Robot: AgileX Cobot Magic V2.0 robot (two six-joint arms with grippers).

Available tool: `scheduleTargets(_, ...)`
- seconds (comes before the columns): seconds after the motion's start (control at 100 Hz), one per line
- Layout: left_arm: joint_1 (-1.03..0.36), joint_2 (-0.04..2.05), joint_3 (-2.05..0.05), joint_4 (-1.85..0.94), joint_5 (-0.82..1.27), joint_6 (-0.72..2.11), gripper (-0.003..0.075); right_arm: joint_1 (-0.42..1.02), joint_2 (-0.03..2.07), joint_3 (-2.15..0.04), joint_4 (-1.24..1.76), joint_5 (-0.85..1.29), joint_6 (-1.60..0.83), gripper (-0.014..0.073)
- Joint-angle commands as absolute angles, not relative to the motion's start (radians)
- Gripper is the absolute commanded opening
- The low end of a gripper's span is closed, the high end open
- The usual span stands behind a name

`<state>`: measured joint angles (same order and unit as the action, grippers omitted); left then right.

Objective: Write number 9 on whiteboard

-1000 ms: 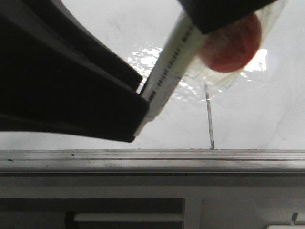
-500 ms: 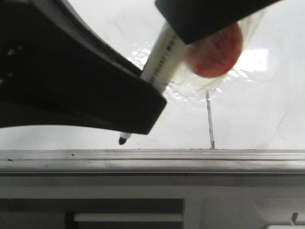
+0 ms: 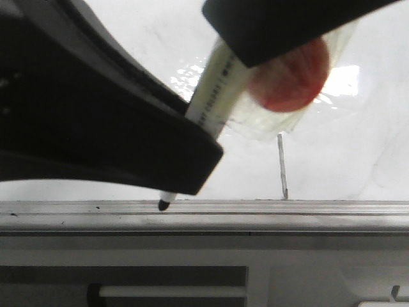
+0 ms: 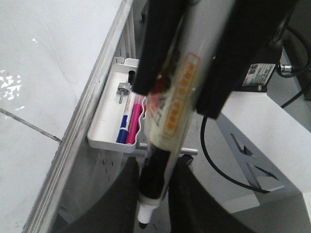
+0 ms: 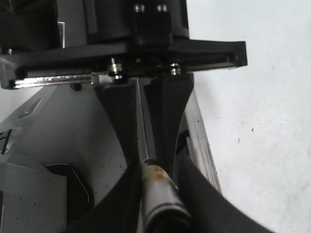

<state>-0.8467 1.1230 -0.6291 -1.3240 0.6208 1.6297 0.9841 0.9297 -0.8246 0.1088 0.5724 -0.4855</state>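
Observation:
A white marker [image 3: 214, 96] with a black tip [image 3: 164, 204] is tilted, its tip at the grey ledge [image 3: 287, 214] of the whiteboard [image 3: 358, 147]. My left gripper [image 4: 153, 194] is shut on the marker's [image 4: 167, 121] lower, dark part. My right gripper [image 5: 155, 199] is shut on its upper end [image 5: 163, 194], and shows in the front view [image 3: 255, 45] above a red disc under clear tape [image 3: 291, 80]. The number 9 shows only as a thin dark stem [image 3: 282, 166] on the board; its loop is hidden behind the tape. The stem also shows in the left wrist view [image 4: 29, 127].
A small white tray [image 4: 104, 141] hangs off the board's ledge and holds a blue marker [image 4: 123, 126] and a pink marker [image 4: 134, 121]. A black cable [image 4: 214, 160] and a grey stand [image 4: 252, 160] lie beyond. The left gripper's black body [image 3: 83, 115] blocks the left of the front view.
The marker and the right gripper have moved left and down, the left gripper right and down. The marker's black tip, hidden behind the left gripper one second ago, now pokes out below it at the ledge.

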Motion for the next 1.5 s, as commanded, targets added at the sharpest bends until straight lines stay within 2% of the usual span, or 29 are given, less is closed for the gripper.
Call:
scheduleTargets(0.0, -0.847, 1.111, -0.660, -1.414, 0.565, 1.574, -0.0020, 0.959, 0.888, -0.863, 0.080, 0.516, -0.445, 0.0276)
scheduleTargets(0.09, -0.847, 1.111, -0.658, -1.399, 0.555, 1.529, -0.0020, 0.891, 0.826, -0.870, 0.000, 0.517, -0.381, 0.0419)
scheduleTargets(0.13, -0.847, 1.111, -0.658, -1.379, 0.543, 1.495, -0.0020, 0.854, 0.796, -0.872, -0.007, 0.515, -0.365, 0.0433)
scheduleTargets(0.2, -0.847, 1.111, -0.656, -1.352, 0.507, 1.442, -0.0020, 0.793, 0.735, -0.872, -0.009, 0.513, -0.353, 0.0400)
scheduleTargets(0.27, -0.847, 1.111, -0.647, -1.356, 0.449, 1.407, -0.0020, 0.741, 0.677, -0.872, -0.009, 0.513, -0.345, 0.0295)
scheduleTargets(0.41, -0.847, 1.111, -0.638, -1.391, 0.277, 1.302, -0.0020, 0.664, 0.601, -0.872, -0.012, 0.527, -0.345, -0.0072)
scheduleTargets(0.56, -0.891, 1.111, -0.640, -1.481, -0.031, 1.279, -0.0021, 0.627, 0.590, -0.868, -0.011, 0.593, -0.345, -0.0061)
scheduleTargets(0.67, -1.000, 1.112, -0.641, -1.576, -0.322, 1.281, -0.0021, 0.625, 0.590, -0.851, -0.011, 0.608, -0.342, -0.0061)
scheduleTargets(0.77, -1.079, 1.135, -0.653, -1.691, -0.488, 1.320, -0.0021, 0.625, 0.590, -0.833, -0.011, 0.603, -0.337, -0.0061)
scheduleTargets(1.01, -1.131, 1.233, -0.717, -1.714, -0.482, 1.313, -0.0020, 0.625, 0.592, -0.823, -0.011, 0.584, -0.335, -0.0061)
scheduleTargets(1.49, -1.040, 1.322, -0.748, -1.714, -0.485, 1.313, -0.0005, 0.625, 0.592, -0.823, 0.000, 0.582, -0.333, -0.0061)
